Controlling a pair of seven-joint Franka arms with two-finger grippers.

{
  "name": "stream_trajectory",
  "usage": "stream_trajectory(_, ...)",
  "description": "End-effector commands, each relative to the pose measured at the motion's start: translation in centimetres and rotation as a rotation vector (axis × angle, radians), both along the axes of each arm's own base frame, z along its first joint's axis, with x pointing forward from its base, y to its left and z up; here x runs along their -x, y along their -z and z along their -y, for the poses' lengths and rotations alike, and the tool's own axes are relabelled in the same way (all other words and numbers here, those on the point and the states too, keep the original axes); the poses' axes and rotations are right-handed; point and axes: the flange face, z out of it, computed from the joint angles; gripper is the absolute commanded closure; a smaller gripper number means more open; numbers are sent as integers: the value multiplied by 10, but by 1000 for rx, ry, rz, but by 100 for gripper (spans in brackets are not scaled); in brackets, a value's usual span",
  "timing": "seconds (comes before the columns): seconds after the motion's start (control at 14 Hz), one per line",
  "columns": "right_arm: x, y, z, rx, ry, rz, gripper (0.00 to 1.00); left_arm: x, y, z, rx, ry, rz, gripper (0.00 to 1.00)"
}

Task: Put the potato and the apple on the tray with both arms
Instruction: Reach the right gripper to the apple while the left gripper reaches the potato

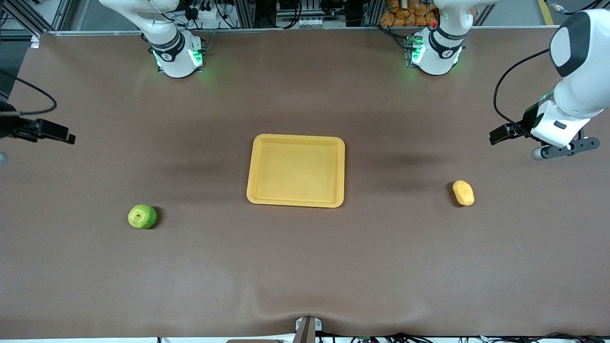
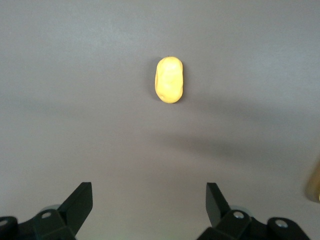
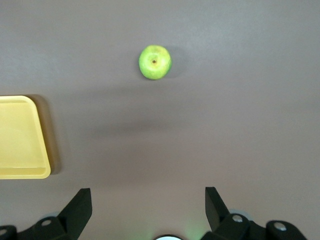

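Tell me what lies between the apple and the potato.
The tray lies between the apple and the potato, a little farther from the front camera than both; otherwise only bare table. The front view shows it.

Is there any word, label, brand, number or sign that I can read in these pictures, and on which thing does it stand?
No readable text in any view.
The tray, the apple and the potato: plain surfaces, no label or sticker.
The arm bases at the table's edge: small dark marks on the white housings, too small to read.
The orange packets past the table: any print is too small to read.
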Motion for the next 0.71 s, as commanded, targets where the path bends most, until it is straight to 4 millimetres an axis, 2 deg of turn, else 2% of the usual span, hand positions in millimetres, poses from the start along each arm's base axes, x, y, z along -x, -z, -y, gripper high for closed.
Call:
stream_trajectory(0.0, -20, 30, 10, -9, 15, -29, 0, 10, 10, -2, 2, -2, 8, 0)
stream_trajectory(0.14, -32, 59, 7, -9, 8, -59, 0, 11, 20, -3, 3, -2, 15, 0)
stream_trajectory(0.36, -40, 82, 8, -12, 8, -77, 0, 8, 35, -2, 5, 2, 24, 0)
stream_trajectory(0.64, -65, 152, 8, -11, 21, -102, 0, 2, 50, -3, 10, -19, 35, 0)
